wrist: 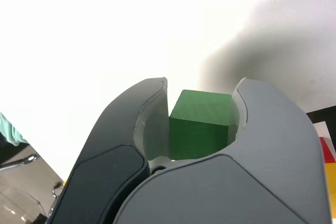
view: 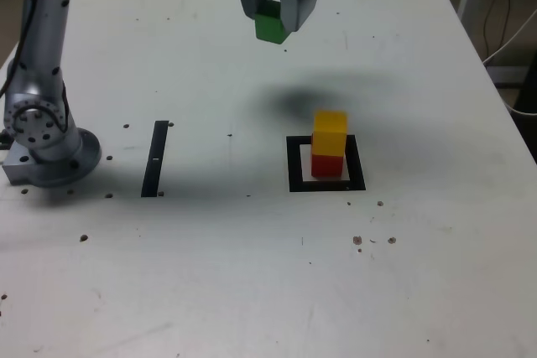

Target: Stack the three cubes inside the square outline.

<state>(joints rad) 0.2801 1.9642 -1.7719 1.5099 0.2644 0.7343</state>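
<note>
green cube (view: pixel 270 28): clamped in the gripper (view: pixel 275 16), held in the air well above the table (view: pixel 252 274). Not touching the surface. In the wrist view the cube (wrist: pixel 201 124) sits between the two grey jaws, one on each side face, top face and one side face visible.
gripper: closed on the green cube, nothing else in it. Sits at the top edge of the exterior view, up and to that view's left of the stack; wrist view shows it too (wrist: pixel 202 121).
yellow cube (view: pixel 330 133): on top of the red cube (view: pixel 327 164), edges roughly lined up, maybe turned slightly off square, hard to say at this resolution.
red cube: flat on the white centre of the square outline (view: pixel 294 165), inside the black border. Lower half of the two-cube stack.
square outline: black frame on the table, right of centre in the exterior view. A sliver of it plus red and yellow shows at the edge of the wrist view (wrist: pixel 321 116).
shadow (view: pixel 306 100): dark patch on the table between the held cube and the stack.
black strip (view: pixel 154 158): straight piece lying flat, well apart from the outline, toward the exterior view's left.
arm base (view: pixel 42 136): grey, bolted at the exterior view's left edge, just beside the strip.
table: white, scattered small dark specks and holes.
</note>
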